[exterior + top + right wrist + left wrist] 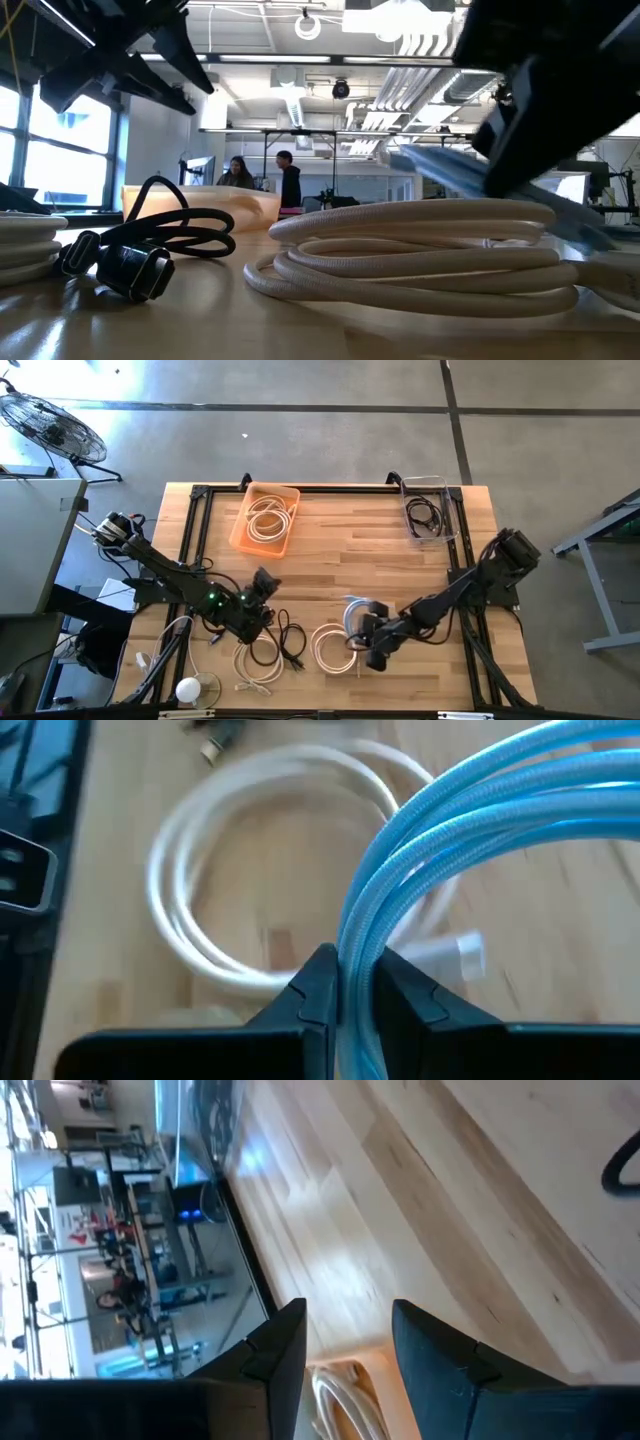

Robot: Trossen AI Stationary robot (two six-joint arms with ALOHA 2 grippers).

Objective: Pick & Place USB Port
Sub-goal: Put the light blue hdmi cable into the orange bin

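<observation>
A light-blue braided cable coil (470, 810) is held by my right gripper (355, 965), which is shut on it near the table's near edge (362, 628). In the low view the blue coil (470, 175) hangs above a white cable coil (420, 250), which lies flat on the table (330, 645). My left gripper (265, 582) is open and hovers left of centre, above a black cable (285, 640). Its fingers (345, 1315) hold nothing. The black cable (140, 250) lies loose on the wood. My right gripper pinches several strands of the blue coil (362, 945) between its two fingers, which lie across the strands. The coil is lifted clear of the table and arches away from the fingers over the white coil (200, 900).
An orange tray (240, 530) with a white cable sits at the far left-centre. A clear bin (445, 485) with a black cable stands at the far right. More white cables (250, 670) and a white round object (190, 688) lie near the near-left edge. The middle of the table is bare wood.
</observation>
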